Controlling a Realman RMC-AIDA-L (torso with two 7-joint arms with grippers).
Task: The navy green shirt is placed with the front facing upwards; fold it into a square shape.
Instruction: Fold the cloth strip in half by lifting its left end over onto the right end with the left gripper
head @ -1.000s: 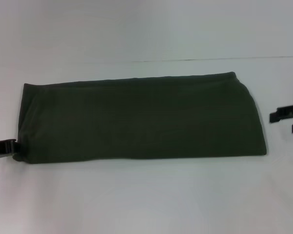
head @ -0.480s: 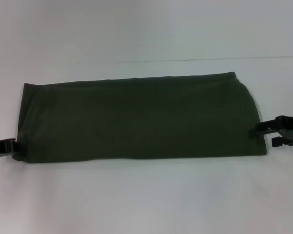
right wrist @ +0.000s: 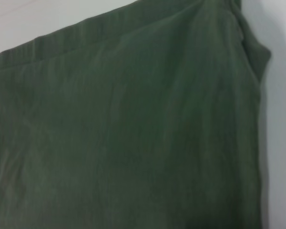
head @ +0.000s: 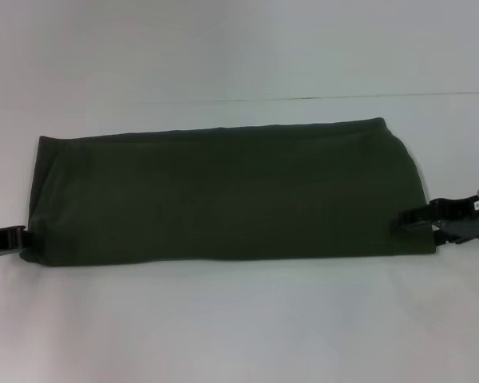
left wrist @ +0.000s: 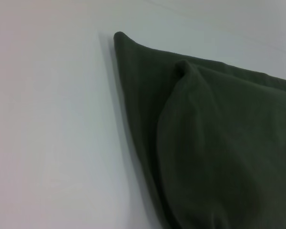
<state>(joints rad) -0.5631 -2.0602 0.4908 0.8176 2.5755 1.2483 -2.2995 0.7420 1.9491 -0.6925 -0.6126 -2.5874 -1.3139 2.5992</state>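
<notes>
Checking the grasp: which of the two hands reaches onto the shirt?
The right hand: its tip lies over the shirt at the right end. The left hand sits just outside the left end.

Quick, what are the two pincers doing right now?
Left pincer: at the shirt's left end; grip cannot be told.
Right pincer: on the shirt's right edge; grip cannot be told.

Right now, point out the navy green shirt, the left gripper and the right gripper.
navy green shirt (head: 223, 195): head view, middle of the folded cloth.
left gripper (head: 16, 238): head view, tip at the shirt's left near corner.
right gripper (head: 419, 217): head view, tip over the shirt's right edge.
</notes>
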